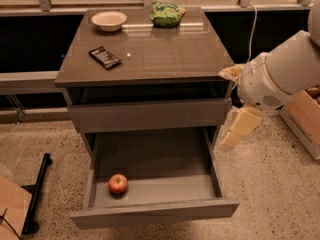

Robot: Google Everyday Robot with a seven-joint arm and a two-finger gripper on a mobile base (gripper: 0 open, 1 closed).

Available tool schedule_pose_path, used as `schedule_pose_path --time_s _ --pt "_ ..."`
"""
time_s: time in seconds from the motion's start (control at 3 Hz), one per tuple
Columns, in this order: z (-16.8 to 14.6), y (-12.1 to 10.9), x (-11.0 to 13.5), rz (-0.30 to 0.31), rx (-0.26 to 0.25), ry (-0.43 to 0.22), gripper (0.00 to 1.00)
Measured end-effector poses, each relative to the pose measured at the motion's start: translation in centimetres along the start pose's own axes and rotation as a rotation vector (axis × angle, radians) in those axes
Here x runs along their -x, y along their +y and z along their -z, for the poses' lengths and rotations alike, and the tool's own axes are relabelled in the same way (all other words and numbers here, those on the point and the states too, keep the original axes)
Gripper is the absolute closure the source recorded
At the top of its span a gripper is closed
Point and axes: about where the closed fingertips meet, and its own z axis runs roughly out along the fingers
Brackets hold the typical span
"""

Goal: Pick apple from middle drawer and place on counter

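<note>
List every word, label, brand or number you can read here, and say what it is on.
No text here can be read.
Green bag on the counter: print too blurred to read.
Dark keypad device on the counter: markings too small to read.
Gripper, to the right of the open drawer: no label visible.

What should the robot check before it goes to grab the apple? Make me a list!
1. Middle drawer pulled open: ok.
2. Apple in plain sight, front left in the drawer: ok.
3. Nothing lying on the apple: ok.
4. Pincer above the apple: not ok; it hangs outside, right of the drawer.
5. Free spot on the counter in front of the bowl: ok.
</note>
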Motion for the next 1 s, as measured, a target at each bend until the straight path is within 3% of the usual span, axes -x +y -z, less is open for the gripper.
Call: schedule_pose_path --time_s 0.33,0.67,1.0 --pt "-0.1 -0.2 0.2 0.003 -0.008 -0.006 0.0" --pt "-2.4 1.0 -0.4 -0.085 0.002 -0.039 0.0" --pt "-6.7 1.9 -0.4 -0.142 0.006 -0.113 0.0"
